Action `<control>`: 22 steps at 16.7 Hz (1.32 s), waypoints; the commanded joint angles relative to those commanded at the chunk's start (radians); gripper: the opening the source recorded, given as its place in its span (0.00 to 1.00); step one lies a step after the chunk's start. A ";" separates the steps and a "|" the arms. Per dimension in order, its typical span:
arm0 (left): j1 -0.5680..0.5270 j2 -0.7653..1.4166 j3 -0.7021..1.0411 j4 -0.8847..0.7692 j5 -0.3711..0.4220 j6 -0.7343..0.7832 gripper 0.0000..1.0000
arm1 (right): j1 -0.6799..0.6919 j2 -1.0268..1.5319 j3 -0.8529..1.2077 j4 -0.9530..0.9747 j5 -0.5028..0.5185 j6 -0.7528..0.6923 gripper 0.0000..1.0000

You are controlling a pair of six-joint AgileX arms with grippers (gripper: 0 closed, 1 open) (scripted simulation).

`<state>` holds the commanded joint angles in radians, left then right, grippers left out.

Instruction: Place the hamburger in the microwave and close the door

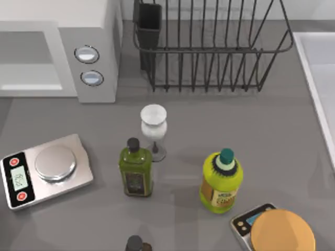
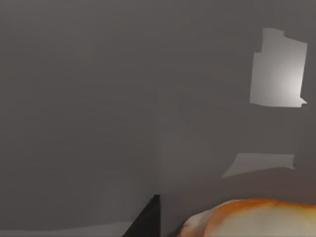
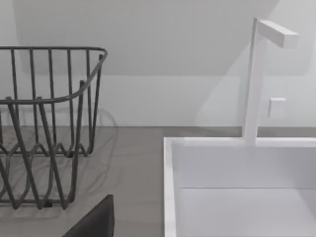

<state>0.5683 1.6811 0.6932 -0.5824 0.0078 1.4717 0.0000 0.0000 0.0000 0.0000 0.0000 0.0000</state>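
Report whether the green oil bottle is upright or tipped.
Upright: the green oil bottle stands on the table, black cap uppermost.

A black wire rack (image 3: 49, 123) stands on the grey surface (image 3: 128, 163) beside a white sink (image 3: 237, 197), its slim white faucet (image 3: 254, 79) rising behind the basin.

The microwave (image 1: 57, 52) stands left of the wire rack (image 1: 209, 47).
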 joint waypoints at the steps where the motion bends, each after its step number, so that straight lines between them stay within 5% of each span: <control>1: 0.000 0.000 0.000 0.000 0.000 0.000 0.00 | 0.000 0.000 0.000 0.000 0.000 0.000 1.00; 4: -0.076 -0.081 0.030 -0.077 0.010 -0.027 0.00 | 0.000 0.000 0.000 0.000 0.000 0.000 1.00; 17: -0.081 -0.237 0.282 -0.488 0.010 -0.031 0.00 | 0.000 0.000 0.000 0.000 0.000 0.000 1.00; 22: -0.081 -0.253 0.304 -0.523 0.010 -0.034 0.00 | 0.000 0.000 0.000 0.000 0.000 0.000 1.00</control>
<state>0.4877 1.4282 0.9976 -1.1052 0.0180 1.4378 0.0000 0.0000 0.0000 0.0000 0.0000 0.0000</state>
